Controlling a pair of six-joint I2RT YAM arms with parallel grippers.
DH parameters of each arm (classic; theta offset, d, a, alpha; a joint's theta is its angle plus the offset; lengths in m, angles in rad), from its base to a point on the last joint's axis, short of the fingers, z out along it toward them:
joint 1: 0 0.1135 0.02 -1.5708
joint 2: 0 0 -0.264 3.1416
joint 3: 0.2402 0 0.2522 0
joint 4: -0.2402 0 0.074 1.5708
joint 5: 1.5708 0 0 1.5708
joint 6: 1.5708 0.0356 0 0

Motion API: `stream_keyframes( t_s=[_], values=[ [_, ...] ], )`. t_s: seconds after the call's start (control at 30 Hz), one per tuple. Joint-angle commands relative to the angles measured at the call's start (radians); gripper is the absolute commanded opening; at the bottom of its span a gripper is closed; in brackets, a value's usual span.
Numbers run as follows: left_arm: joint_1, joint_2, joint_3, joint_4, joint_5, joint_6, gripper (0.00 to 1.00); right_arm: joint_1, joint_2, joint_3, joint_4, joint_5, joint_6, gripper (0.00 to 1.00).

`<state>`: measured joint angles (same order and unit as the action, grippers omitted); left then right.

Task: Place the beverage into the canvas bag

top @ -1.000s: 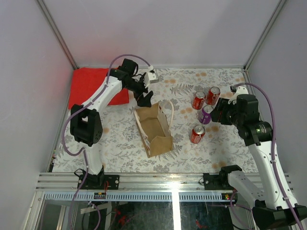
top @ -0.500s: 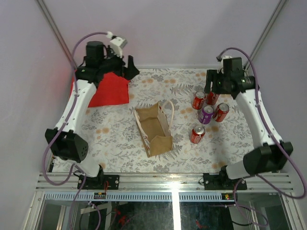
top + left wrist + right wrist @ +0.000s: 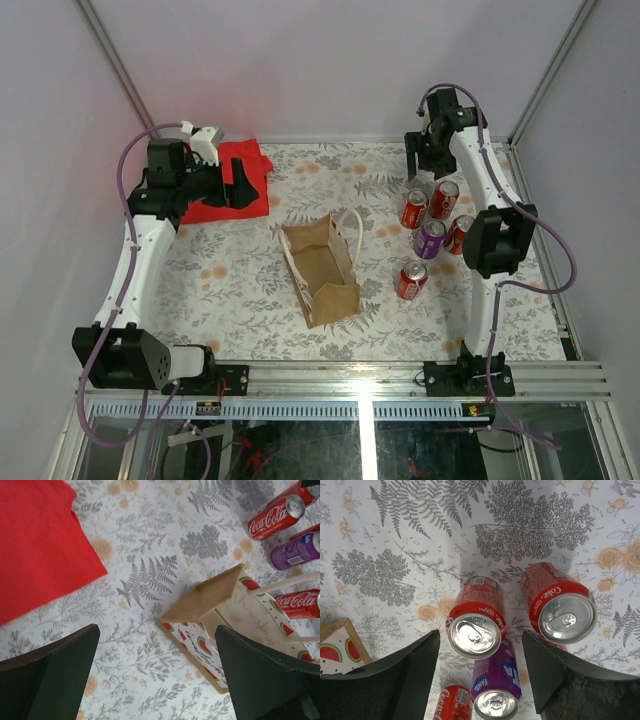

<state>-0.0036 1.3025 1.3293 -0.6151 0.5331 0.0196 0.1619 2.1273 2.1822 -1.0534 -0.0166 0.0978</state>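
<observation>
The canvas bag (image 3: 320, 268) stands open mid-table, tan with cream handles; its watermelon-print side (image 3: 200, 642) shows in the left wrist view. Several beverage cans stand to its right: red ones (image 3: 413, 210) (image 3: 443, 199) (image 3: 411, 280) and a purple one (image 3: 430, 238). My right gripper (image 3: 418, 168) hangs open above the far cans, touching none. In its wrist view a red can (image 3: 475, 622) lies between the open fingers (image 3: 415, 675), with another red can (image 3: 562, 607) and the purple can (image 3: 497, 685) beside it. My left gripper (image 3: 240, 185) is open and holds nothing, left of the bag.
A folded red cloth (image 3: 225, 185) lies at the back left, partly under the left gripper, and fills the upper left of the left wrist view (image 3: 35, 545). Frame posts and grey walls enclose the flowered table (image 3: 250, 290).
The left gripper has drawn away from the bag's far edge to the red cloth. The right arm has swung from the right side to the back above the cans, and its jaws have widened.
</observation>
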Motion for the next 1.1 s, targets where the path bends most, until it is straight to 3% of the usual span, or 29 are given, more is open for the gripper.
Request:
stream_keyframes(
  t_s=[0.0,0.4,0.7,0.8,0.9,1.07],
  values=[
    [0.013,-0.026,-0.039,-0.014,0.007,-0.019,1.00,0.005,0.042,0.130,-0.166,-0.017,-0.010,0.74],
    [0.031,-0.019,-0.067,-0.011,0.024,-0.009,1.00,0.016,0.044,-0.018,-0.137,-0.056,0.010,0.75],
    [0.035,-0.025,-0.088,-0.012,0.026,0.012,1.00,0.028,0.115,0.101,-0.177,-0.064,0.008,0.76],
    [0.036,-0.022,-0.082,-0.020,0.024,0.030,1.00,0.030,0.140,0.096,-0.181,-0.054,0.008,0.76],
    [0.037,-0.021,-0.077,-0.027,0.023,0.042,1.00,0.033,0.147,0.068,-0.168,-0.034,0.009,0.83],
    [0.039,-0.019,-0.085,-0.031,0.025,0.053,1.00,0.036,0.154,0.046,-0.158,-0.003,0.010,0.83]
  ],
)
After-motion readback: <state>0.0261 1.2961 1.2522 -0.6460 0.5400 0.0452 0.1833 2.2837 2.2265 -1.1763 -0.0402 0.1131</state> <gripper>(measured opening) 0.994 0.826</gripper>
